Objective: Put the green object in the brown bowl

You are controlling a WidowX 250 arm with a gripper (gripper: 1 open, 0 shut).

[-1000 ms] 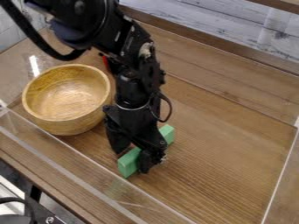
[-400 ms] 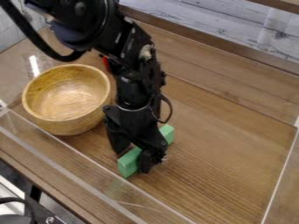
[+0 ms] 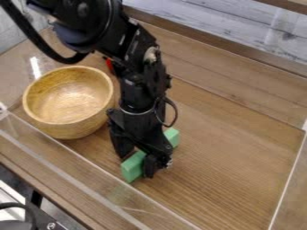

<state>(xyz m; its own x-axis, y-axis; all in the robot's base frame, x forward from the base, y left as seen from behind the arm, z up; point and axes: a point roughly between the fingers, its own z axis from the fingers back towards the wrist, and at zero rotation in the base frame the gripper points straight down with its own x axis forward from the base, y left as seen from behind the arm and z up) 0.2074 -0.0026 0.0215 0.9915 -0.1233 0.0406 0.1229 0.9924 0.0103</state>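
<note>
Right of the brown bowl (image 3: 70,101) on the worktop (image 3: 228,153), the gripper (image 3: 142,160) points down; its spread fingers (image 3: 124,148) straddle the green object (image 3: 146,154), not clenched.

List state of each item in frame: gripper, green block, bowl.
gripper: open, pointing straight down, jaws either side of the green object; not closed on it.
green object: lying flat on the wooden table, between the jaws, outside the bowl, partly hidden by the gripper.
brown bowl: upright, empty, on the table to the left of the arm in the picture.
</note>
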